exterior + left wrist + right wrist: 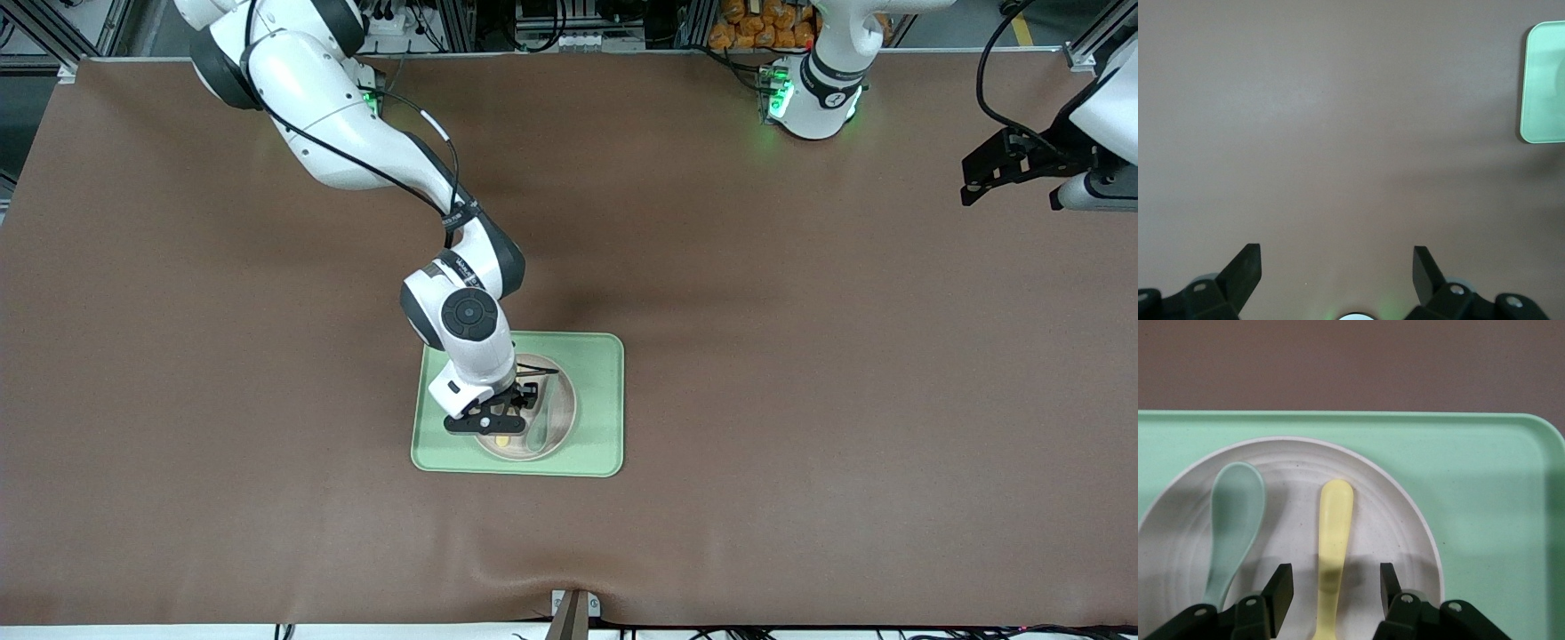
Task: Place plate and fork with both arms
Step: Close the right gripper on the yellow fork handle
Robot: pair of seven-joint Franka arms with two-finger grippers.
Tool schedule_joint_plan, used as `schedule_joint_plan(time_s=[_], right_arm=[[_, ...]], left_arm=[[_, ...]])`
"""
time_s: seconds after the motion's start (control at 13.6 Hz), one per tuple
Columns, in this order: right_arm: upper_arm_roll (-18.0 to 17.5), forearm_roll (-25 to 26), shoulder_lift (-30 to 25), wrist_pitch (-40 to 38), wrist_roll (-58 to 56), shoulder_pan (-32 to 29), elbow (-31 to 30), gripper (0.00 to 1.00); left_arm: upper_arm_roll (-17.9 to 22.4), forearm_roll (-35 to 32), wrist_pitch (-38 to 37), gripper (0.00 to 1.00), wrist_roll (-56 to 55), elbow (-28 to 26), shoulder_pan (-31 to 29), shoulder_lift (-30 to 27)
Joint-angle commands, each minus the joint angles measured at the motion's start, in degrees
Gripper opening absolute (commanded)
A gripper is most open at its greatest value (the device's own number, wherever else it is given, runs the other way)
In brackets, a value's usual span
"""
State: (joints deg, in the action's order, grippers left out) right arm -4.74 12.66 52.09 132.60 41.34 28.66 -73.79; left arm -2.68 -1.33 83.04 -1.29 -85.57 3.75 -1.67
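Note:
The round pale plate (558,411) lies in the light-green tray (596,364) near the middle of the table. The pale-yellow fork (1335,520) lies flat on the plate (1395,520), its tines hidden under my gripper. Only its end shows in the front view (502,439). My right gripper (1335,590) is low over the plate (508,418), open, one finger on each side of the fork's handle without touching it. My left gripper (982,178) waits open and empty above bare table at the left arm's end (1337,263).
A pale teal-green spoon (1235,513) lies on the plate beside the fork, also seen in the front view (537,431). The tray's rim (1485,487) surrounds the plate. A corner of the tray (1545,80) shows in the left wrist view. Brown mat covers the table.

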Motion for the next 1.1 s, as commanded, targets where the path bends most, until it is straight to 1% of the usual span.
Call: schedule_joint_plan(time_s=[0.0, 0.15, 0.22, 0.29, 0.37, 0.59, 0.66, 0.81, 1.03], right_arm=[[0.4, 1.9, 1.6, 1.2, 3.0, 0.6, 1.2, 0.57], [0.4, 1.9, 1.7, 1.3, 3.0, 0.9, 1.0, 0.57], [0.4, 1.9, 1.7, 1.3, 3.0, 0.9, 0.6, 0.55], [0.4, 1.9, 1.8, 1.3, 3.0, 0.9, 0.6, 0.47], [0.4, 1.9, 1.8, 1.4, 3.0, 0.9, 0.3, 0.40], [0.4, 1.9, 2.1, 1.7, 3.6, 1.0, 0.2, 0.38], [0.4, 1.9, 2.1, 1.9, 3.6, 1.0, 0.2, 0.28], [0.4, 1.7, 2.0, 1.7, 3.6, 0.9, 0.5, 0.00], [0.3, 1.4, 0.8, 0.8, 3.5, 0.5, 1.1, 0.00]], left_arm=[[-0.8, -0.6, -0.1, 1.00, 0.3, 0.4, -0.6, 0.2], [-0.8, -0.5, 1.1, 1.00, 0.3, 0.6, -0.1, 1.8], [-0.9, 0.4, 1.1, 1.00, 0.8, 0.6, -0.4, 1.8], [-0.8, 3.1, 1.1, 1.00, 0.8, 0.6, -0.8, 1.5], [-0.5, 4.6, 1.1, 1.00, 0.7, 0.6, -0.9, 1.3], [-0.3, 4.3, 1.1, 1.00, 1.0, 0.6, -1.0, 1.2], [-0.4, 4.2, 1.1, 1.00, 1.1, 0.6, -0.9, 1.2], [-0.7, 3.3, 1.3, 1.00, 1.1, 0.6, -0.8, 1.3], [-0.7, 3.3, 2.0, 1.00, 1.1, 0.6, -0.8, 1.3]])
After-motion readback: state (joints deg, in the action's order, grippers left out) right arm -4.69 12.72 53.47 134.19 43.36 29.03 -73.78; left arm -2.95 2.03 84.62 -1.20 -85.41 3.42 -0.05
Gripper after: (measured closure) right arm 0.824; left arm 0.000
